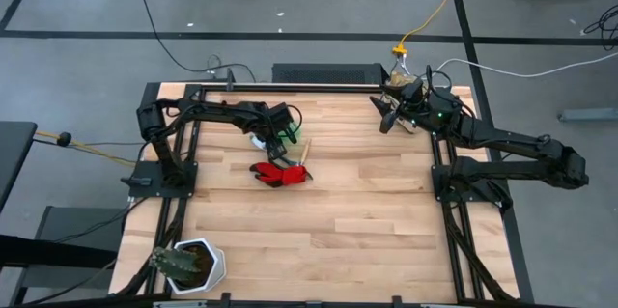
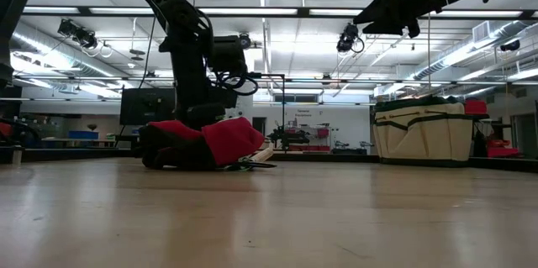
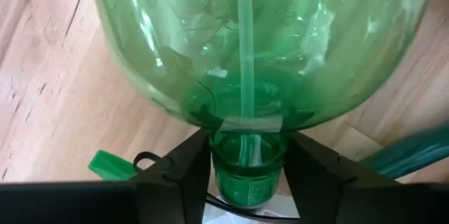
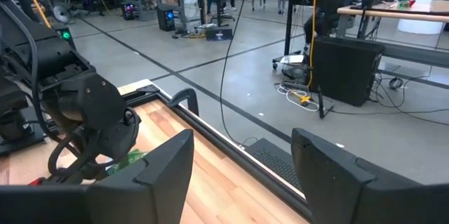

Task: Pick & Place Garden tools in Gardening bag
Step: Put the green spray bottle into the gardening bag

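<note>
A translucent green watering vessel [image 3: 259, 48] with a tube inside fills the left wrist view. My left gripper [image 1: 283, 139] is at the table's middle left, shut on the vessel. A red glove [image 1: 280, 173] lies on the table just nearer than it, and a slim wooden-handled tool [image 1: 301, 154] lies beside the glove. The beige gardening bag [image 2: 424, 129] stands at the far right corner. My right gripper [image 1: 389, 115] is open and empty, raised near the bag. My left gripper pinches the vessel's narrow neck [image 3: 249, 150] between its two fingers, one finger [image 3: 186, 171] on each side. The fingers slant down toward the table and lie across the neck. The round body reaches out beyond the fingertips. I cannot tell whether the vessel rests on the table.
A white pot with a dark plant [image 1: 188, 265] stands at the near left corner. Bare wooden table top [image 1: 348, 211] spans the middle and near right. Black frame rails [image 1: 290, 86] run along the table's edges.
</note>
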Controlling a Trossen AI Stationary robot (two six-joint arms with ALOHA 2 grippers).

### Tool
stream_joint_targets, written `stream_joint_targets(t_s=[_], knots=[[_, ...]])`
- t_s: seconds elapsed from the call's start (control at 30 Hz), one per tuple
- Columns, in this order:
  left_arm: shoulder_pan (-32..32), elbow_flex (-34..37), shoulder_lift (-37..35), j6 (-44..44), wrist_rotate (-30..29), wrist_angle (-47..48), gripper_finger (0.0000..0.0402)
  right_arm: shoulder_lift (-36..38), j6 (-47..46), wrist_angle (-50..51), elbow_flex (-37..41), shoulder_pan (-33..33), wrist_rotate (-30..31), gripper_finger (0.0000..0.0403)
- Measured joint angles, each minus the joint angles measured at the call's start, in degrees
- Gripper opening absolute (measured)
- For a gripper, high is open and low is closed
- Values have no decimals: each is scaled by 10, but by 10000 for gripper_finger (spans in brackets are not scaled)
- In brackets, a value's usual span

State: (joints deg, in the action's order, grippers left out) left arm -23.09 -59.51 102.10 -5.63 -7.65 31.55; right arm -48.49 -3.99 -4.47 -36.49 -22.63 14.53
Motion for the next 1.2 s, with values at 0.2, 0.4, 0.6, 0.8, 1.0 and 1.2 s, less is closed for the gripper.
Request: stream_joint_targets(t_s=[0.2,0.4,0.6,0.8,1.0,1.2], knots=[[0,0,0,2,18,0,160,0,0,0,0,0,0,239],[0,0,-1,2,19,0,154,0,0,0,0,0,0,239],[0,-3,-1,3,20,1,157,0,0,0,0,0,-1,239],[0,-43,-1,19,20,1,153,0,0,0,0,0,-2,239],[-2,-96,-2,33,14,-1,154,0,0,0,0,0,-5,239],[-2,-144,-2,39,13,0,156,0,0,0,0,0,-5,239]])
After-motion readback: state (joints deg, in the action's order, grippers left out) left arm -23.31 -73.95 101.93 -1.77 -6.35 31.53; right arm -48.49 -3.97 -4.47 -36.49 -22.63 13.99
